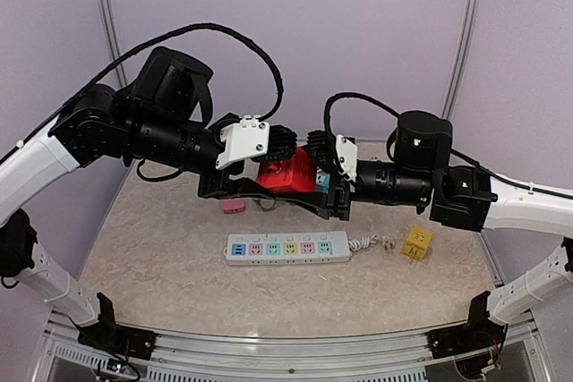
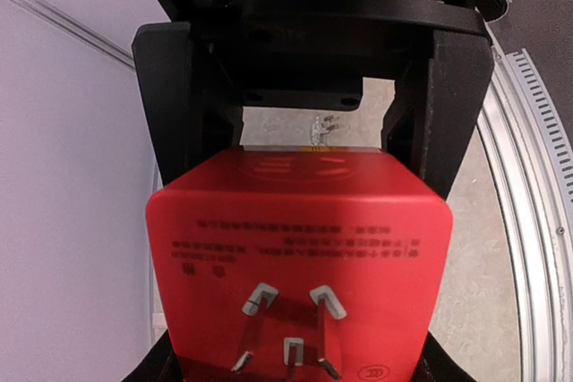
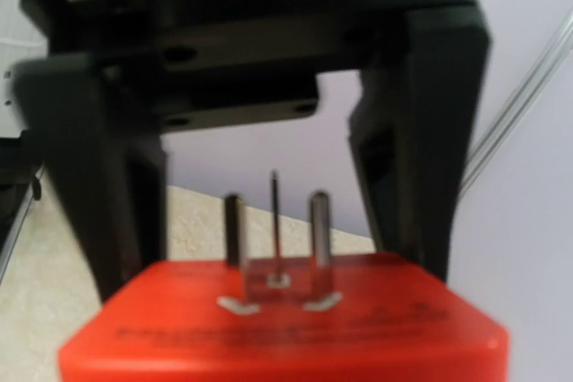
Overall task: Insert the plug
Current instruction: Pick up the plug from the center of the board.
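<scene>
A red cube-shaped plug (image 1: 288,172) hangs in the air over the middle of the table, caught between both grippers. My left gripper (image 1: 271,181) reaches in from the left and is shut on the red plug (image 2: 300,239), whose three metal prongs (image 2: 288,328) face the left wrist camera. From the right, my right gripper (image 1: 324,187) is shut on the same plug (image 3: 286,337), and its prongs (image 3: 276,234) stand upright in that view. Below them a white power strip (image 1: 286,248) with pastel sockets lies flat on the table.
A small pink plug (image 1: 234,207) lies just behind the strip's left end. A yellow plug (image 1: 416,241) sits to the right of the strip's coiled white cord (image 1: 372,241). An aluminium rail (image 1: 286,360) runs along the table's (image 1: 152,257) near edge.
</scene>
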Available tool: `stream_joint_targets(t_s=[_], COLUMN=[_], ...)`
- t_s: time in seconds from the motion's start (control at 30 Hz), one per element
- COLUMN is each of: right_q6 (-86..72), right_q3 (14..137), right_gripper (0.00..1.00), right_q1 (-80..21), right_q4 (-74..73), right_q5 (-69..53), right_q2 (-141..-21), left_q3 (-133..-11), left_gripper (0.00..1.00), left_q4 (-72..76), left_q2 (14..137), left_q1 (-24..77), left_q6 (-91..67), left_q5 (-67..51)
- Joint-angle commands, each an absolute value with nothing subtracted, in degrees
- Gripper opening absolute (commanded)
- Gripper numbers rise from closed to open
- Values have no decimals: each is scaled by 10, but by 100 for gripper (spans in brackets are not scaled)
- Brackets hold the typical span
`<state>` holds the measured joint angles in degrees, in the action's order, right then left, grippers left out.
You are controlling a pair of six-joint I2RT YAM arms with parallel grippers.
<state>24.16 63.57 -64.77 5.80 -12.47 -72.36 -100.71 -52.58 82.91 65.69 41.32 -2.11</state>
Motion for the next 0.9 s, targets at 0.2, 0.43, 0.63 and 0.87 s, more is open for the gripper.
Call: stream_joint_targets(t_s=[0.2,0.43,0.63,0.87], right_q6=[222,180,133,82], right_q3=[648,653,688,709], right_gripper=[17,100,100,100], right_q1=[-652,-652,-625,-584], right_q4=[52,18,-68,-57], right_q5=[-117,-93,-142,-256], right_q2=[-720,-705,-678,-658], left_q3=[-1011,-983,-849,-767], left_gripper=[0,0,0,0], left_q4=[-498,-423,-246,-108], left_q2=[829,813,733,660], left_q1=[660,661,640,593], left_q6=[444,551,767,970], left_q5=[15,114,139,-8])
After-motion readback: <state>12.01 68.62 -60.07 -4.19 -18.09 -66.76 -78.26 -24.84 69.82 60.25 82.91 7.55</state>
